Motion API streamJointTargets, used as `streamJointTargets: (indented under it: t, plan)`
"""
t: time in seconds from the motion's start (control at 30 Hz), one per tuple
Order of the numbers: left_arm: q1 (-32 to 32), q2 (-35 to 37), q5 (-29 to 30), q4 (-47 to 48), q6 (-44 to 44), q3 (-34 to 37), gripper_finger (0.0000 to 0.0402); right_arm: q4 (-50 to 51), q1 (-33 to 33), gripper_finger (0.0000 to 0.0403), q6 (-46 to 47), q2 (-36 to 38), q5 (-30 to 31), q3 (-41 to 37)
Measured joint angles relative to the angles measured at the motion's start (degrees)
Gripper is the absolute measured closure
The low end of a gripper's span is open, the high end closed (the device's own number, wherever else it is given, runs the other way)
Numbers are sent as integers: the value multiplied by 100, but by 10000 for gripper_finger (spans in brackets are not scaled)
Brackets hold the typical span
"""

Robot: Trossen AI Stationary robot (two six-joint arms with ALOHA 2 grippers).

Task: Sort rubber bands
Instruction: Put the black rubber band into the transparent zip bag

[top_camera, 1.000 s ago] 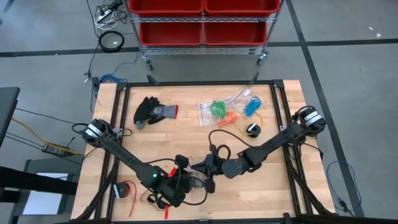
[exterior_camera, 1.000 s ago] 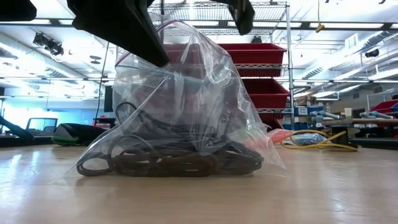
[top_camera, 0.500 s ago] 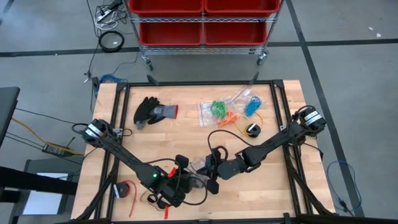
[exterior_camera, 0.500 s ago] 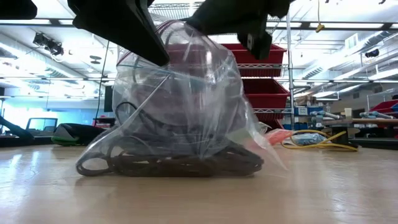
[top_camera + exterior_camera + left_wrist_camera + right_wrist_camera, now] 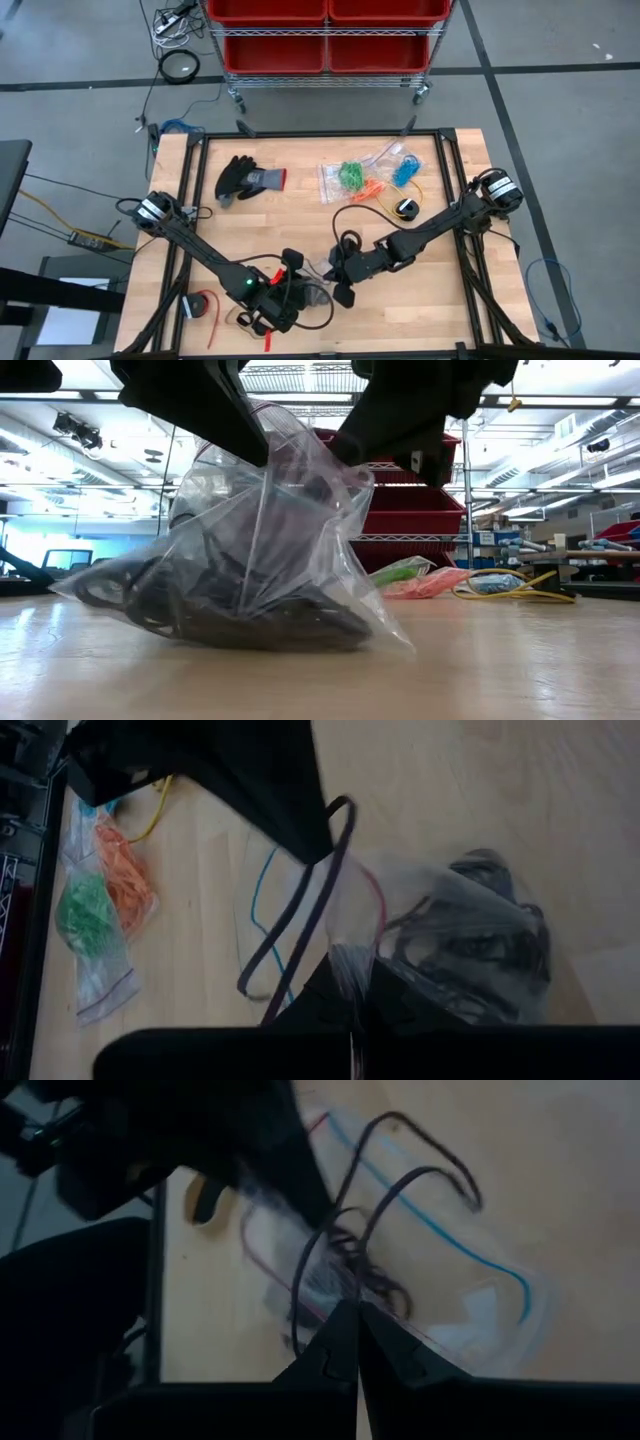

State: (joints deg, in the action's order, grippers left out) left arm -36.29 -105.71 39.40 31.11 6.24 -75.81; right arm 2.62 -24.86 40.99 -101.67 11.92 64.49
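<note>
Rubber bands (image 5: 250,615), the black ones, lie heaped inside a clear plastic bag (image 5: 300,540) near the front of the desk (image 5: 440,300), between the two arms. The left pincer (image 5: 300,292) is clenched on the bag's upper edge, and the right pincer (image 5: 338,284) is clenched on black bands close beside it, apparently to put them in while the left steadies the bag. In the low view the bag hangs tented from the left grip while its loaded bottom rests on the wood. Green and orange bands (image 5: 356,178) sit in other clear bags (image 5: 385,160) toward the far side, well apart from the arms, with a blue lot (image 5: 404,172) alongside. A black glove (image 5: 243,178) lies at the far left, unused.
</note>
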Motion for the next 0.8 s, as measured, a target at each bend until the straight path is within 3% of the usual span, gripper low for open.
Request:
streamJointTargets:
  t: [0.13,0.5,0.8]
  plan:
    - [2,-2,-2,-54,-67,0,399,-50,13,403,5,0,-286,0]
    - [35,-1,2,-544,-474,-2,399,-502,140,403,-102,0,-167,-4]
    - [72,-12,-54,-648,-867,-2,399,-823,222,403,-108,-136,-784,-3]
